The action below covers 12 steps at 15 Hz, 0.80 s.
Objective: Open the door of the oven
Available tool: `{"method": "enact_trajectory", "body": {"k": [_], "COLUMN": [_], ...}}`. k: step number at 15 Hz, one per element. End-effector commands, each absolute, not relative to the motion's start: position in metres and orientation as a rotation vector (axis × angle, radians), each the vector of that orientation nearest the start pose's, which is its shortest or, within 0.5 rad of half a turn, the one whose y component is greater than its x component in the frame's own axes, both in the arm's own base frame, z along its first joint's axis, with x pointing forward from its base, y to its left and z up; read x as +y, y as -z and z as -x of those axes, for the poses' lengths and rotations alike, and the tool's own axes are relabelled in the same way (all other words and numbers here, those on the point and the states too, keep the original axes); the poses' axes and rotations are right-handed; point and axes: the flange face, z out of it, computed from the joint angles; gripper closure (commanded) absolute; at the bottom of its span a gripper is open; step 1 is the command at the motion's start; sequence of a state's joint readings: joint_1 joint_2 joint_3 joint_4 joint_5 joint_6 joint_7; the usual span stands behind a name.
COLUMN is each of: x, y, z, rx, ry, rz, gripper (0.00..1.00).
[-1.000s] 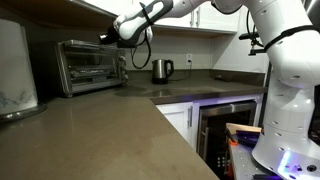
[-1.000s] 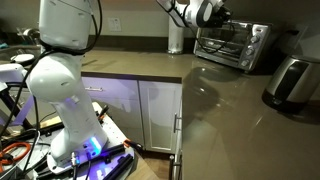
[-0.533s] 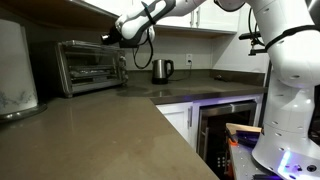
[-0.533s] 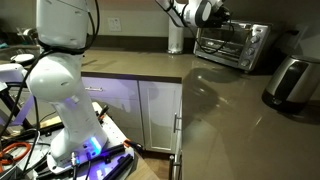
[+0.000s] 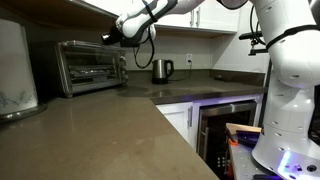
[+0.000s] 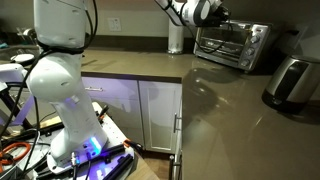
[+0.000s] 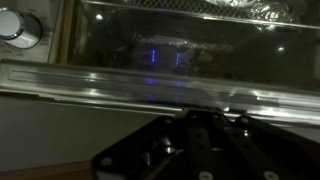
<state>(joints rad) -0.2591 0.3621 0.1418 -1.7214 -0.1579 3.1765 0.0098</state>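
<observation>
The silver toaster oven (image 5: 90,66) stands on the counter against the back wall; it also shows in the other exterior view (image 6: 232,46). Its glass door (image 5: 85,68) stands closed in both exterior views. My gripper (image 5: 107,38) hovers at the oven's upper front corner, seen also in an exterior view (image 6: 221,17). In the wrist view the door's horizontal bar handle (image 7: 100,84) runs across the frame below the glass (image 7: 170,45), with a knob (image 7: 18,26) at the upper left. My gripper (image 7: 205,112) reaches to the bar from the front. Its dark fingers blur together.
A metal kettle (image 5: 161,70) stands next to the oven on the counter, also in an exterior view (image 6: 176,38). A white paper towel roll (image 5: 14,66) sits at the counter's near end. Wall cabinets hang just above the gripper. A dark under-counter appliance (image 5: 226,124) is below.
The gripper and arm have shifted slightly at the oven's top corner. The door has not moved.
</observation>
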Motion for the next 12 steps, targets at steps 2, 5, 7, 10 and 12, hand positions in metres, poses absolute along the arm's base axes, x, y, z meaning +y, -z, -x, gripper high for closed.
{"method": "enact_trajectory", "body": {"k": [2, 5, 7, 10, 12], "x": [-0.081, -0.080, -0.079, -0.076, -0.075], "y": [-0.512, -0.511, -0.511, -0.510, -0.509], "z": [-0.679, -0.676, -0.674, -0.672, -0.670], "rx": [0.025, 0.025, 0.025, 0.027, 0.033], "ry": [1.614, 1.602, 1.594, 1.574, 1.554], "rz": [2.804, 2.809, 2.812, 2.817, 2.824], "gripper": [1.00, 1.00, 1.00, 1.00, 1.00]}}
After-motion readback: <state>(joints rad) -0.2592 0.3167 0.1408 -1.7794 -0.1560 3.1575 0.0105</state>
